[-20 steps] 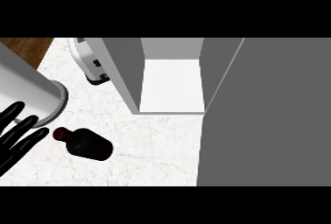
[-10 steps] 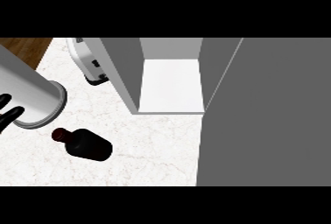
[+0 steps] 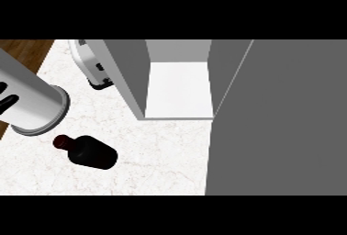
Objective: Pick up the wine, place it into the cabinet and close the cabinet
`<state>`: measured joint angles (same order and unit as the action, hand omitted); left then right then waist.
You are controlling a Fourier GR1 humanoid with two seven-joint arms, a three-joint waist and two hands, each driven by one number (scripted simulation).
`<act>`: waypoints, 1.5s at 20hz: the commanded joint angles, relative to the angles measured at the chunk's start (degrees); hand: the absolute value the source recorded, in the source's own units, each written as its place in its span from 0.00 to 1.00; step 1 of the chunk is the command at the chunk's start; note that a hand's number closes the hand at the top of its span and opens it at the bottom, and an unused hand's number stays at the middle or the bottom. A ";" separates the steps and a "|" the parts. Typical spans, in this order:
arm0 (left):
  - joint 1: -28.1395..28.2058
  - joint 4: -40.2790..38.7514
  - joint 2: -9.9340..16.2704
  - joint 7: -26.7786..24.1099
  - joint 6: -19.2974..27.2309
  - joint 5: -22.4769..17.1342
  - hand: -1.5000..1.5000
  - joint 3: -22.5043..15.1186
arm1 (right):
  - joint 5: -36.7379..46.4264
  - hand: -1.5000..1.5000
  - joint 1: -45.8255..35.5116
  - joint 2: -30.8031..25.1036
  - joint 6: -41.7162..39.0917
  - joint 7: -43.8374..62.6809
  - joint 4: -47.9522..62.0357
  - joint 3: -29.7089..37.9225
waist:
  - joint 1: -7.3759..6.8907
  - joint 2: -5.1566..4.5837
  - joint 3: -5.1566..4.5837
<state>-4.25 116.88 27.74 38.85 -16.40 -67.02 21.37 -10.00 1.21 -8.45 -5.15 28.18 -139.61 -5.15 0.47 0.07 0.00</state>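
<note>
Head view, looking steeply down on a white marble counter [image 3: 156, 160]. Landmark for all places below: the cabinet [image 3: 177, 89], standing open, pale grey walls around a white floor, with its grey door [image 3: 281, 119] swung wide and filling the side to its right.

No brand, label or writing readable anywhere, not even on the bottle.

Wine bottle [image 3: 86, 151] standing upright on the counter, well to the lower left of the cabinet, dark glass, seen from above with the neck showing up and left, body down and right. Outside the cabinet, touched by nothing.

Grey container [image 3: 30, 103] to the far left of the cabinet, thick and cylindrical, ending in a round rim just above the bottle's neck. Only a few black fingertips of the left hand [image 3: 8, 101] showing at the view's left edge, far left of the cabinet; cannot tell whether spread, pressed together or pinching. Right hand nowhere in sight.

White and black appliance [image 3: 92, 66] just left of the cabinet's upper wall, partly hidden by it. Strip of brown wood [image 3: 24, 55] beyond the counter's edge, far upper left of the cabinet.

Compared with half a second earlier: less of the left hand visible, drawn further toward the left edge. Bottle, cabinet and door unchanged in place.
</note>
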 commanded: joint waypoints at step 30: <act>-2.66 -32.51 -12.18 -18.18 -22.05 30.24 0.00 -5.10 | -5.44 0.00 -5.80 -0.56 2.22 13.74 -10.92 3.93 | -0.06 0.00 -0.02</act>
<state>-6.63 85.60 17.18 22.43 -39.14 -40.32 17.02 -9.49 -4.83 -7.86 -3.84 35.94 -141.30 -4.00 0.51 0.05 -0.04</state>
